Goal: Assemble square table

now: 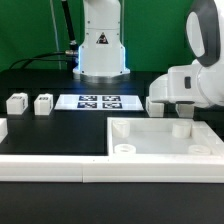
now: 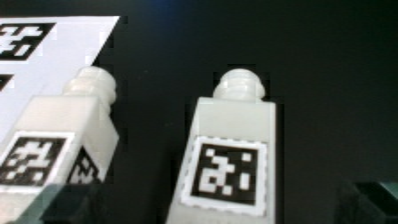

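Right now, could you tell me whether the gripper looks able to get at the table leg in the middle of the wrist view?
Probably yes: the gripper hangs open above it, the leg lies apart from the neighbouring leg, and nothing covers it.

Operator: What stands behind my work area?
Spotter: You have a green backdrop across the exterior view's top.
Operator: And underneath?
Spotter: Your black tabletop looks matte, and a long white rail runs along its near edge.
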Motion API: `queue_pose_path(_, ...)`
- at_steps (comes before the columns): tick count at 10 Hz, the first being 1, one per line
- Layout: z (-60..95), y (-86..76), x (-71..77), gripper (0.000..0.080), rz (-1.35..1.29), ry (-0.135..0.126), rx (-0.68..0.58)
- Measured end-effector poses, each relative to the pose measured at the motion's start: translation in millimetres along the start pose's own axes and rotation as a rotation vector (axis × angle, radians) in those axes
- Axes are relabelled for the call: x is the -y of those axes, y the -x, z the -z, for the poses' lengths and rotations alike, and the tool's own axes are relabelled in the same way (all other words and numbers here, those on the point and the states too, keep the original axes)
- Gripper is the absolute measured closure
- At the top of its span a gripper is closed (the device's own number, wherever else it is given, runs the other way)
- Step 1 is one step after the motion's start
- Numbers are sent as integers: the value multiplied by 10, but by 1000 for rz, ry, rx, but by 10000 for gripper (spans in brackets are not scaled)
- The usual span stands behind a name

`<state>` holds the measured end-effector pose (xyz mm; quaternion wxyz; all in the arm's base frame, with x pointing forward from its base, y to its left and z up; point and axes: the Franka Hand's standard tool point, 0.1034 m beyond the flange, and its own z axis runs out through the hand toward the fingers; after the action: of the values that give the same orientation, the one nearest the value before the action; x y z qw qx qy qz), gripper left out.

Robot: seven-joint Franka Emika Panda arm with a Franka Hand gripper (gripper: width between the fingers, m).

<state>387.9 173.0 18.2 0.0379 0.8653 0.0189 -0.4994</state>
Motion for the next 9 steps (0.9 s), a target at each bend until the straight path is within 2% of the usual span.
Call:
queue_pose_path(1, -69, -20, 75, 151, -21, -13, 8)
queue_pose_path(2, -107, -25, 106, 151, -25, -6, 14)
queue_pose_path(3, -102, -28, 102, 271, -23, -7, 13)
queue_pose_path(4, -103, -29, 99, 271, -24, -7, 13)
queue_pose_path(5, -104, -29, 101, 422, -23, -7, 13)
queue_pose_path(6, -104, -27, 101, 512, -23, -7, 14)
queue_pose_path(9, -104, -27, 101, 511, -23, -7, 14)
